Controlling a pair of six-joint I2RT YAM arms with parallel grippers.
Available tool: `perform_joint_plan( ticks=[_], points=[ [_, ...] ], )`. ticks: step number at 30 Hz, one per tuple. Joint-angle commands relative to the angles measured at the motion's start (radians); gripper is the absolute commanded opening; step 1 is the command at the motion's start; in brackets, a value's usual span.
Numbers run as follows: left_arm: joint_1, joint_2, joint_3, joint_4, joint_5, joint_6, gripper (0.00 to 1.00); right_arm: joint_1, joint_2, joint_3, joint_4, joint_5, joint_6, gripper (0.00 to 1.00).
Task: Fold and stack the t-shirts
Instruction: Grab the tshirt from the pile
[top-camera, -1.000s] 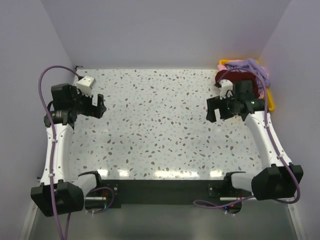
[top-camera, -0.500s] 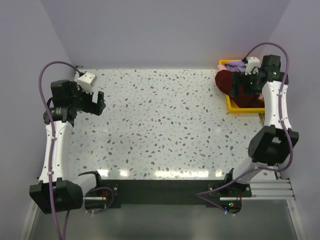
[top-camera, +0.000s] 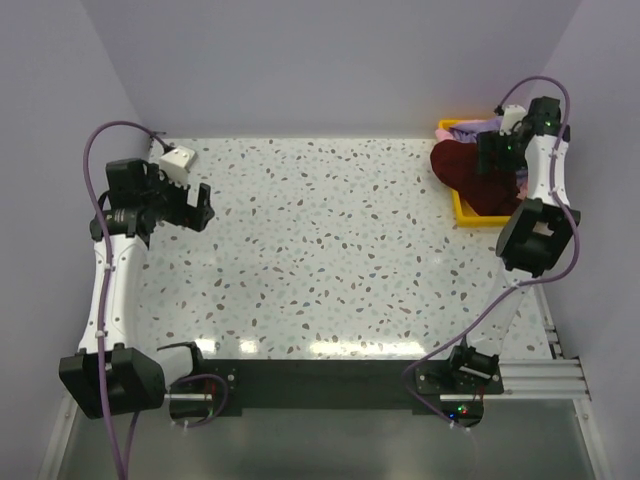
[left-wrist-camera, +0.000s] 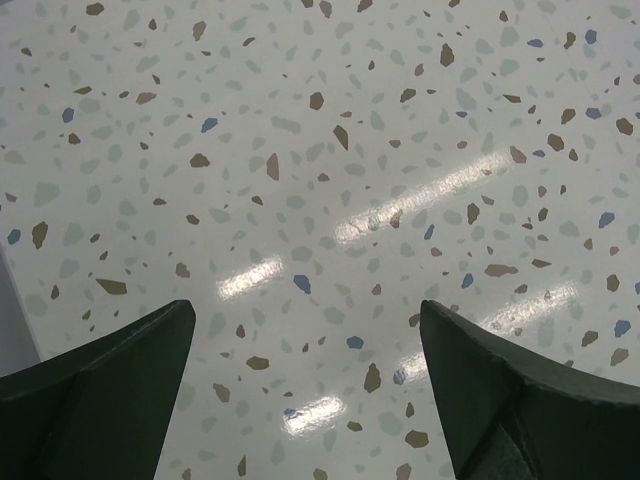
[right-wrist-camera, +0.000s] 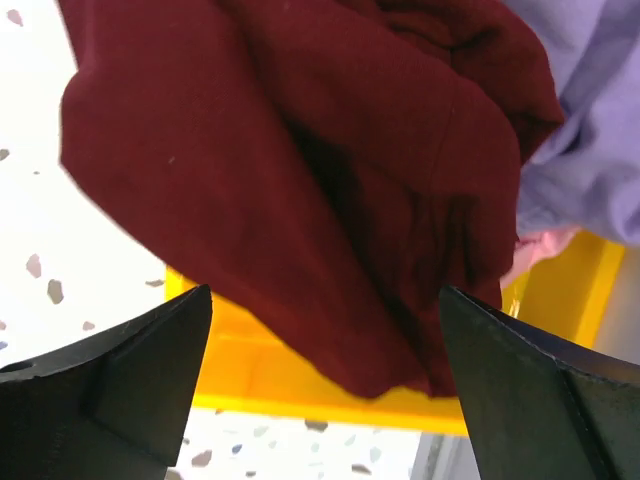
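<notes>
Nothing is folded yet: the maroon t-shirt (right-wrist-camera: 300, 180), lavender t-shirt (right-wrist-camera: 590, 150) and pink t-shirt (right-wrist-camera: 540, 250) lie heaped in the yellow tray (right-wrist-camera: 250, 365) at the table's (top-camera: 320, 250) 2 o'clock corner. The right gripper (right-wrist-camera: 325, 295) hovers over the heap with its jaws spread and empty. The left gripper (left-wrist-camera: 307, 310), at 9 o'clock, is also spread wide and holds nothing.

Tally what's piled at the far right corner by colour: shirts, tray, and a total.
Maroon t-shirt: 1
Lavender t-shirt: 1
Pink t-shirt: 1 (only a sliver shows)
Yellow tray: 1
Total: 4
</notes>
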Motion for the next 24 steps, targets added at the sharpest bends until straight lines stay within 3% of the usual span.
perform_joint_plan(
  ticks=[1,6,7,12,13,14,19,24],
  points=[
    [-0.004,0.006,0.040,0.000,0.022,0.026,1.00,0.002,0.049,0.089,-0.003,-0.011,0.012,0.99],
    [-0.004,0.017,0.045,0.001,0.010,0.021,1.00,0.002,0.088,0.060,0.008,-0.037,0.018,0.94],
    [-0.004,0.018,0.048,0.003,0.010,0.020,1.00,0.002,0.092,0.059,0.000,-0.040,0.014,0.75],
    [-0.004,0.023,0.056,0.004,0.016,0.001,1.00,0.002,0.072,0.063,-0.035,-0.069,-0.005,0.30],
    [-0.004,0.024,0.056,0.004,0.017,0.000,1.00,0.002,0.068,0.074,-0.058,-0.078,-0.011,0.05],
    [-0.004,0.024,0.056,0.003,0.019,-0.003,1.00,0.002,0.054,0.083,-0.070,-0.089,-0.013,0.00],
    [-0.004,0.021,0.068,-0.008,0.027,-0.008,1.00,0.002,-0.045,0.149,-0.168,-0.167,-0.026,0.00],
    [-0.002,0.014,0.085,-0.002,0.018,-0.014,1.00,0.005,-0.176,0.247,-0.228,-0.343,0.015,0.00]
  ],
)
